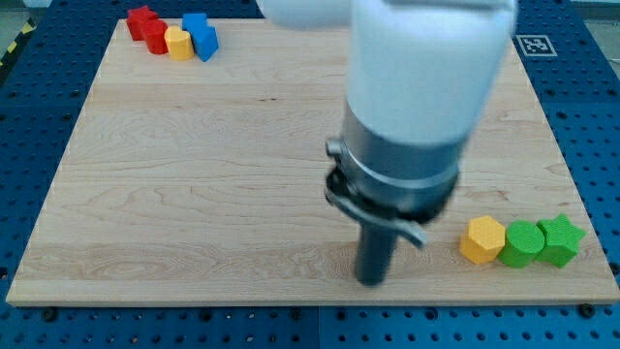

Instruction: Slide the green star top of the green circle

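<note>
Hidden/cut off: arm body (426, 87) fills view's top centre, cut by top edge; covers board (194, 194) behind it. Red pieces at top-left overlap, shapes hard to make out.
Block count: 8 total. Red x2, blue x2, yellow x2, green x2.
Top-left cluster: red star-like block (141, 19), red block (156, 37), yellow block (178, 44), two blue blocks (201, 36); all touching, near board's top-left corner.
Bottom-right row: yellow hexagon (481, 239), green circle (523, 243), green star (561, 238); left to right, each touching next.
Green star: just right of green circle, same level, near board's right edge; not at circle's top side.
Pincer: none fitted, rod only; no open/closed state to tell, grasps nothing.
My tip (371, 282): on board near bottom edge, left of yellow hexagon, apart from it; touches no block. Well apart from top-left cluster.
Surround: blue perforated table (39, 330) around board.
</note>
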Controlling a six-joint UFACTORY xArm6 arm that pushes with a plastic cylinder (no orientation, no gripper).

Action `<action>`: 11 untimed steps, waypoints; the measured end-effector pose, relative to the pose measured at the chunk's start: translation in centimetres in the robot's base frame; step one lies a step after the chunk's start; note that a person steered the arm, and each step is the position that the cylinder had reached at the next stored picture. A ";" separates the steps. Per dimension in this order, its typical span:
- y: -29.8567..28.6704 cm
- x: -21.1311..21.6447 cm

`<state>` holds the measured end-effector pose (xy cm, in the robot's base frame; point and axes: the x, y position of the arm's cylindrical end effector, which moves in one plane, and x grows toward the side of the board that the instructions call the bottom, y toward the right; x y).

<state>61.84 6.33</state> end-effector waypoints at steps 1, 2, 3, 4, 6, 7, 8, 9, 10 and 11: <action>0.9 0.1; 5.8 -0.1; 13.5 -0.1; 14.2 -0.1; 16.8 -1.8; 16.8 -1.9; 17.5 -1.0; 19.4 -0.5; 22.8 -0.6; 23.5 -1.8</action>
<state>60.01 29.81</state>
